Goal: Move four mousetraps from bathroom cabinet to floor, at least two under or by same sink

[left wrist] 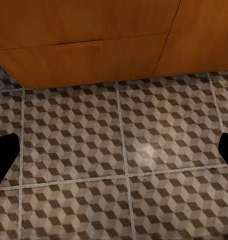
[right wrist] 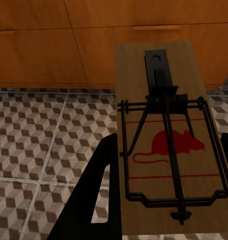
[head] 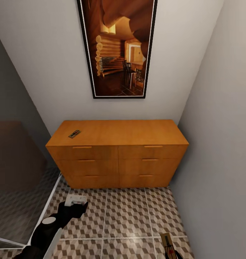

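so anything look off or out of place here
Nothing is spilled or damaged. One mousetrap lies at an angle on the cabinet top, near its left end, not squared to the edges. Another mousetrap is held in the right gripper above the bathroom floor. All drawers look shut.

Orange-brown cabinet (head: 117,151), cube-patterned floor (head: 126,216) (brown, beige, white), tan mousetrap (right wrist: 166,145) — red mouse print
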### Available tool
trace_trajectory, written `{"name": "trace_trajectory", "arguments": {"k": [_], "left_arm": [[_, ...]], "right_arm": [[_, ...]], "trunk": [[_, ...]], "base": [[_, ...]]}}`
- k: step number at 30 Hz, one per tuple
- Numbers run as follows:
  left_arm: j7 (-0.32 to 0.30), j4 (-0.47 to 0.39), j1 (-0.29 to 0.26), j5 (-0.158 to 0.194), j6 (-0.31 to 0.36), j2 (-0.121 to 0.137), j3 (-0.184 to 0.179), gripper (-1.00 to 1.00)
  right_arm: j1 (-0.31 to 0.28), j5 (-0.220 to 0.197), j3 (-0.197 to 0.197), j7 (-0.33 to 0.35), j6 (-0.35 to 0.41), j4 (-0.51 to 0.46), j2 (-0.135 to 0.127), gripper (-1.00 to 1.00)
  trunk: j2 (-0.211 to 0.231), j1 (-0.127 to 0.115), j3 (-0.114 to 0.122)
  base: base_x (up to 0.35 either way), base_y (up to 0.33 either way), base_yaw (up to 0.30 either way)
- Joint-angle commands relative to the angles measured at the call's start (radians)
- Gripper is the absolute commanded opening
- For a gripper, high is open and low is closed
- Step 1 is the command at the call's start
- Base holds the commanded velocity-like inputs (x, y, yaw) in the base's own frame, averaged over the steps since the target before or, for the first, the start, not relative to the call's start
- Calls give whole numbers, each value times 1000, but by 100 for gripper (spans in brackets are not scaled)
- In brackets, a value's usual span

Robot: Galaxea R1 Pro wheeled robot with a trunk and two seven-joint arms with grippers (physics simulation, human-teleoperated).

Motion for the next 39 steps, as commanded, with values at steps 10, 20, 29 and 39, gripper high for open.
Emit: {"name": "trace_trajectory", "arguments": {"k": [10, 20, 29, 39], "left_arm": [[9, 68, -176, 11, 101, 2, 60, 100], [9, 159, -408, 11, 247, 2, 89, 100], [11, 209, -588, 12, 317, 1, 92, 100], [12, 213, -688, 14, 345, -15, 91, 100]], "right_arm": [[-1, 7, -9, 4, -3, 1, 1, -100], [-1, 7, -8, 4, -3, 1, 1, -100], [-1, 7, -7, 5, -3, 1, 2, -100], [-1, 7, -7, 6, -3, 1, 3, -100]], "trunk": [[-2, 1, -2], [-2, 1, -2], [-2, 1, -2], [-2, 1, -2]], "base": [[0, 0, 0], [0, 0, 0], [0, 0, 0], [0, 0, 0]]}}
